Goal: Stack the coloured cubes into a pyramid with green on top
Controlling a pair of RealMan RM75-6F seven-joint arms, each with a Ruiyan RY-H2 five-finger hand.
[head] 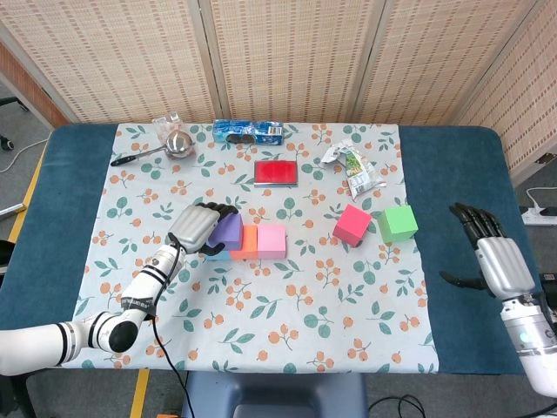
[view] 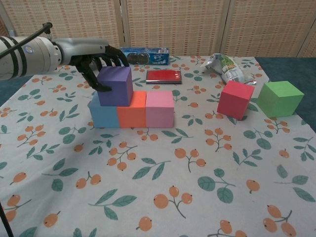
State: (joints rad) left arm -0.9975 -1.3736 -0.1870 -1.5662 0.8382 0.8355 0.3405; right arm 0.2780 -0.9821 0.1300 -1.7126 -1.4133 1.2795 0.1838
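Three cubes in a touching row on the floral tablecloth (view: 163,197): blue cube (view: 102,114) at the left, orange cube (view: 132,111) in the middle, pink cube (view: 159,109) at the right. Stacked on top, a purple cube (view: 115,87), sitting over the blue cube and the left part of the orange one. Left hand (view: 94,58) wrapped around the purple cube, dark fingers (view: 109,57) curled over its far top edge and thumb pressed against its front face. Off to the right, well apart from the row, a red cube (view: 235,99) and a green cube (view: 279,98), near each other but not touching, both flat on the cloth. Right hand (head: 498,258) out over the blue table edge at the far right, holding nothing, fingers stretched out and spread, thumb angled to the side. At the far side of the cloth: a red flat case (head: 276,171), a blue biscuit packet (head: 248,131), a crumpled snack wrapper (head: 352,166) and a metal ladle (head: 165,146).
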